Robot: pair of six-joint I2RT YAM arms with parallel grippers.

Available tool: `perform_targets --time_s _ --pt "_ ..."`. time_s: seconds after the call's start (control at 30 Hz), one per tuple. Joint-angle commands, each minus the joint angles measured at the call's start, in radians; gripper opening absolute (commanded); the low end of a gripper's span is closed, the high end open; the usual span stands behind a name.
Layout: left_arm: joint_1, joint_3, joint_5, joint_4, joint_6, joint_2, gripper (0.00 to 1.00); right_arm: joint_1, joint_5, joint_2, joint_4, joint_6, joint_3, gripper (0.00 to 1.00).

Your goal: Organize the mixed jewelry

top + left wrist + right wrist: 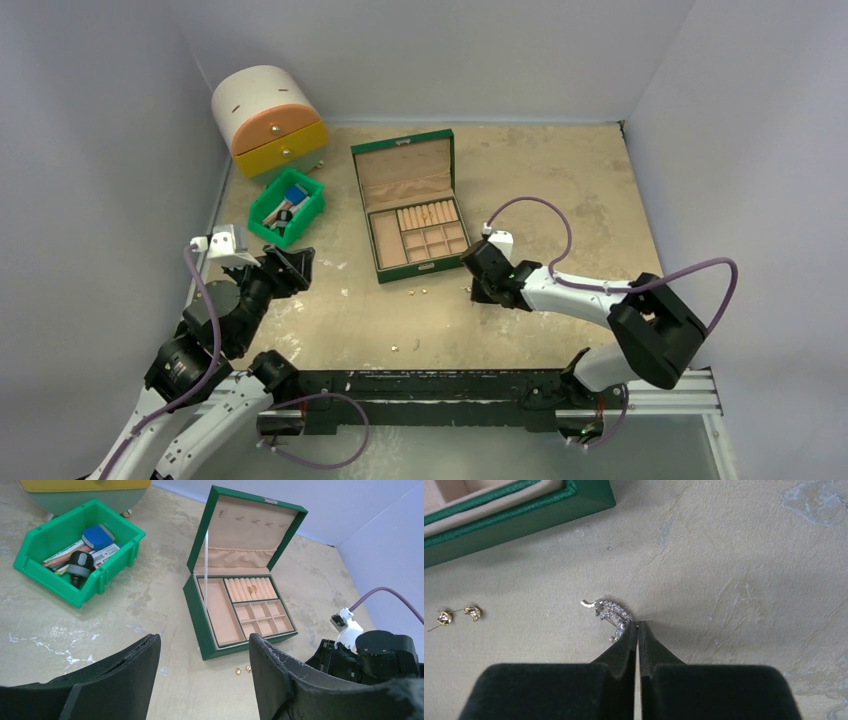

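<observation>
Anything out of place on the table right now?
Yes. Jewelry lies loose on the table outside the open jewelry box: two gold stud earrings, a silver stone-set earring at the tips of the shut right gripper, grip unclear, and tiny bits farther from the box.

No text, number or brand can be read in any view. The only print visible is on a white packet [103, 554] lying in the green bin [47, 582], seen from the left wrist camera. It carries a few reddish and dark marks that are too small and blurred to make out. A small metal tab [270, 501] sits on the lid rim of the open jewellery box [200, 615], and no lettering can be seen on it.
</observation>
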Motion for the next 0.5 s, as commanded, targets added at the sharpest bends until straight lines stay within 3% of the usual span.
perform_targets --time_s 0.0,0.47 --pt "-0.001 0.002 -0.013 0.036 -0.007 0.009 0.65 -0.003 0.033 -0.040 -0.050 -0.007 0.006 0.00" --pt "0.000 0.002 -0.016 0.035 -0.008 0.007 0.65 -0.003 0.079 -0.179 -0.148 -0.050 0.111 0.00"
